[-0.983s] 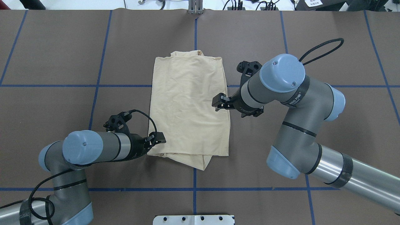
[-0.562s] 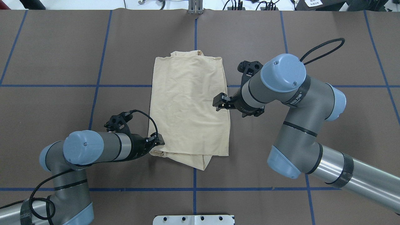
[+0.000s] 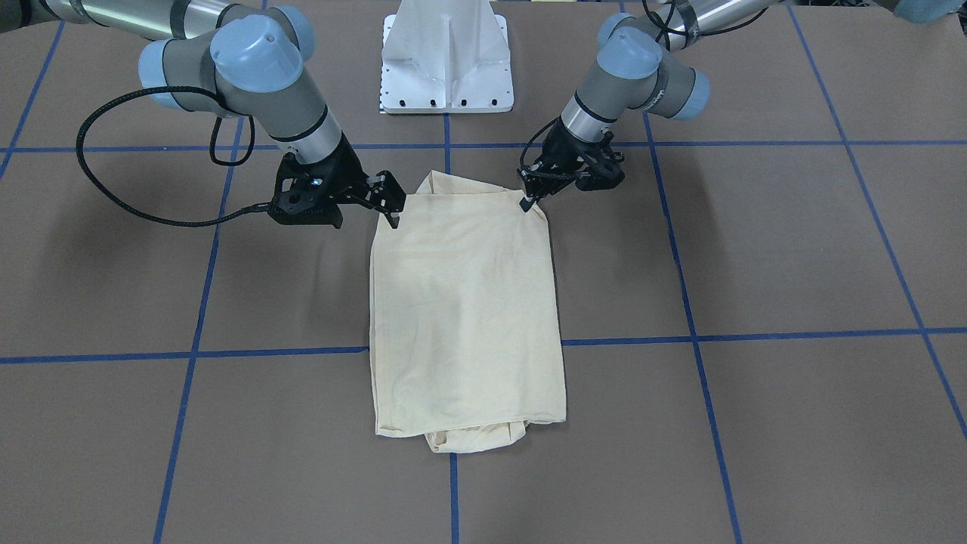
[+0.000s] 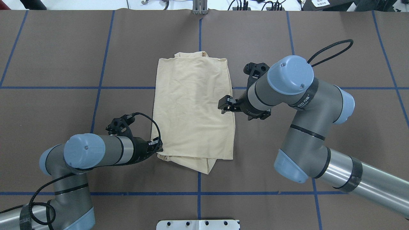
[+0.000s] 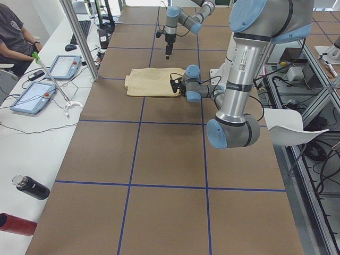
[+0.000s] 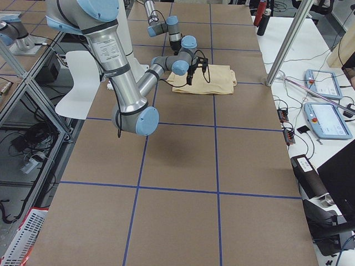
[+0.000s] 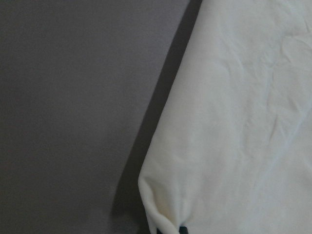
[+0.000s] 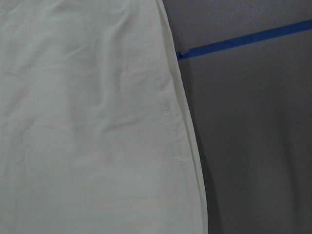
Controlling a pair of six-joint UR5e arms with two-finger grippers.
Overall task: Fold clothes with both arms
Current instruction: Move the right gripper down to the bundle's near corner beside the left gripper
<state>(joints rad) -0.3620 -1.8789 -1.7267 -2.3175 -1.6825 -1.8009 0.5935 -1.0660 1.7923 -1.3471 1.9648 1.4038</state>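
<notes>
Moved: the black two-finger left hand (image 4: 157, 147) has closed its jaws since a second ago. The shirt's near-left corner has puckered in its grip. The black two-finger right hand (image 4: 225, 105) has barely shifted.
Shirt: the pale cream-yellow long-sleeved T-shirt (image 4: 191, 108) lies in the middle of the brown paper-covered bench (image 4: 64, 64). It is folded to a long rectangle running near to far. A tuck of cloth pokes out at the near edge and another at the far edge. No print shows.
Left hand: pinched tight on the near-left corner. Its wrist view shows the cloth gathered into a pucker at a dark fingertip.
Right hand: over the shirt's right long edge, about midway along. The jaws look parted and carry nothing. Its wrist view shows only the stitched hem and bare bench.
Handling: probably light, thin and limp, with no stiffness of its own. Any unsupported span will sag, and the stacked layers can slide apart or drag on the paper.
Where to hold: at the corners and along the hem, pinching through every layer. The near-right corner looks like the natural partner to the left hand's grip.
Risk: with one corner held, lifting now would likely skew the rectangle and spill the tucked cloth.
</notes>
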